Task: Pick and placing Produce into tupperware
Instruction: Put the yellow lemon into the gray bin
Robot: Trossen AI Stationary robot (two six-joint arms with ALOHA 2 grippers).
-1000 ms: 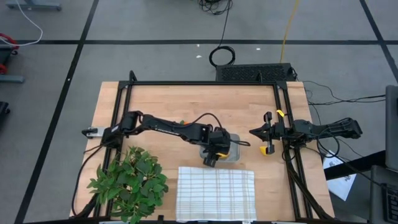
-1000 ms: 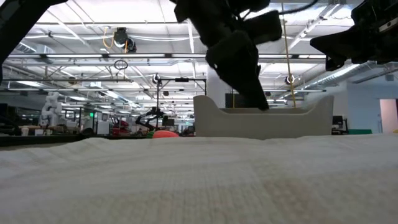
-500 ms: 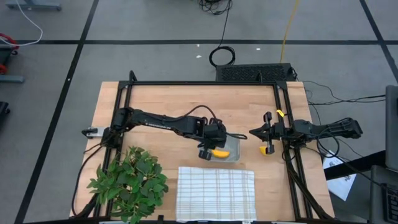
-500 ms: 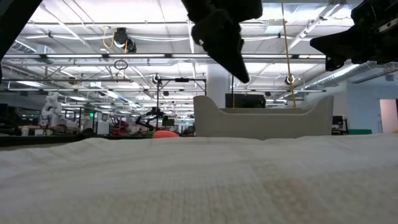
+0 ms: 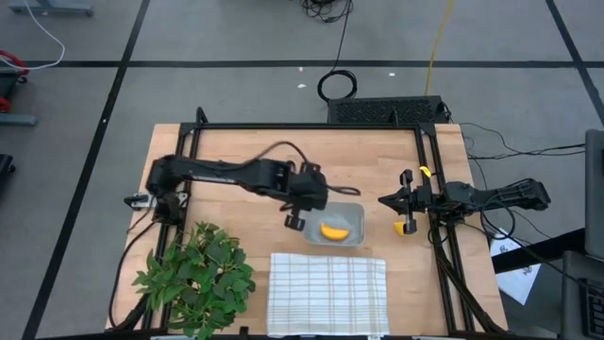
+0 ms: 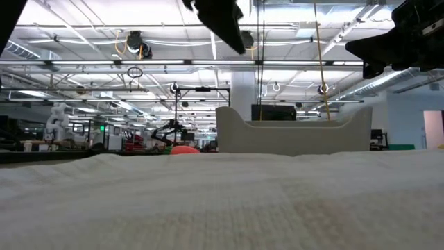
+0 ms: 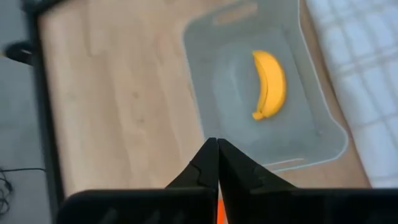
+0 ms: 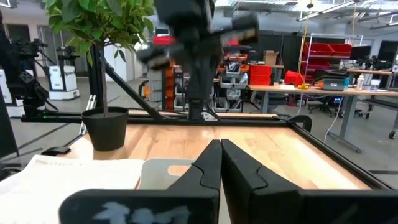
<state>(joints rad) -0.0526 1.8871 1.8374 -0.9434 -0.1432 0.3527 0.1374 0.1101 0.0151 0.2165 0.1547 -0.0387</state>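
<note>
A yellow banana lies flat on the floor of the translucent tupperware, which stands on the wooden table just beyond the checked cloth. My left gripper hangs shut in the air off the tupperware's left side; in its wrist view the banana and the tupperware lie ahead of the closed fingertips. An orange piece of produce shows low on the table in the low view. My right gripper waits shut to the right of the tupperware.
A white checked cloth covers the near middle of the table. A leafy green plant stands at the near left. A black frame runs round the table. Bare wood lies far of the tupperware.
My left gripper has let go of the banana, risen out of the tupperware and drawn back toward the table's left and far side. The banana now lies uncovered on the tupperware's floor.
</note>
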